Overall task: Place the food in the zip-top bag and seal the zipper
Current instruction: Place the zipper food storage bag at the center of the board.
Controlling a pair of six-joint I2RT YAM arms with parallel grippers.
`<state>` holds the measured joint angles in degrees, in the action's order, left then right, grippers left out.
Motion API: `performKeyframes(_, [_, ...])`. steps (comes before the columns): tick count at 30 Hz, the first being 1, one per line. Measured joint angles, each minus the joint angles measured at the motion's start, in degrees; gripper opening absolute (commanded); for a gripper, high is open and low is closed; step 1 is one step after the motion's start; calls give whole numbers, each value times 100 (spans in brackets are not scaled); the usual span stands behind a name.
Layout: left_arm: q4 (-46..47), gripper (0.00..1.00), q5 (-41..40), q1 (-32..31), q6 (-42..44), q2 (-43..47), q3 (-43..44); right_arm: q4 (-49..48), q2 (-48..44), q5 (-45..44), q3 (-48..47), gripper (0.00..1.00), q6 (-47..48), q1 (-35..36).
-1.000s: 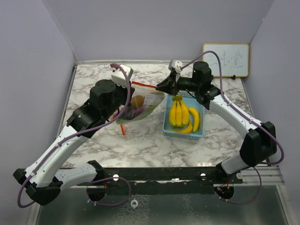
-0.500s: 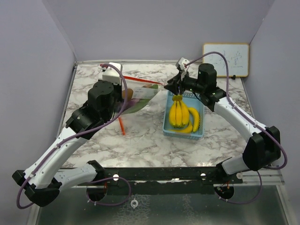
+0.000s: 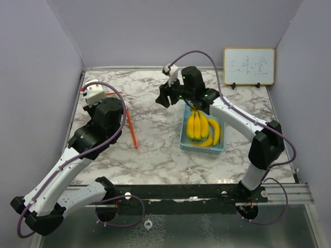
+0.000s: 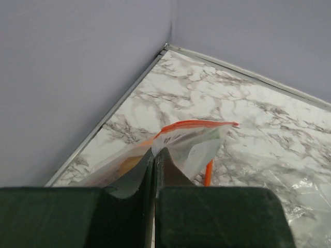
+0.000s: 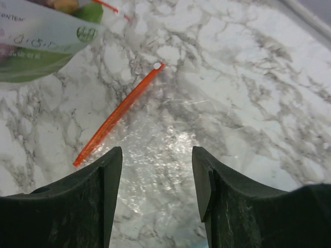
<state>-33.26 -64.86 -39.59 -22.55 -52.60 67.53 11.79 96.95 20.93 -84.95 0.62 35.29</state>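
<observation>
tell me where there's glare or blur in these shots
Right wrist: bright glare patch on the table, right pincer dark and soft-edged. Left wrist: left pincer, shut on the bag, is a dark blur up close; bag edge is crisp. Top external: evenly lit and sharp.

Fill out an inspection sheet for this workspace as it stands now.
Surface: marble table, glossy, no spills seen.
Job's things: zip-top bag hanging from its top edge, with something yellowish and green inside; whether it is sealed cannot be told. The bunch of bananas and a loose banana lie in the light-blue basket.
Clutter: orange strip lying flat on the table.
Grippers: left pincer shut on the zip-top bag; right pincer open, empty, above the table.
Cables: purple cables loop along both arms.
Surroundings: whiteboard at the back right; plain lilac walls.
</observation>
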Motion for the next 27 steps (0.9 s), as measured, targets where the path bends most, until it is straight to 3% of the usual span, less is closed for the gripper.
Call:
performKeyframes(3, [-479,11,-269,87,-597,59,-17,339,555,-297,-476,56,-446,457])
performKeyframes(10, [-1550,61,-284,291,-2096,28,-280,1204,1755,-793,-1547,57,-1246,837])
performKeyframes(12, [-1644,86,-153,328,-2245,28,-400,1436,2000,-890,-1790,57,-1447,898])
performKeyframes(14, [-1613,96,13,350,-2234,37,-435,1657,2249,-984,-2079,58,-1620,984])
performKeyframes(27, [-833,99,643,354,-1014,0,313,2868,3915,-1812,-4074,62,-2380,1969])
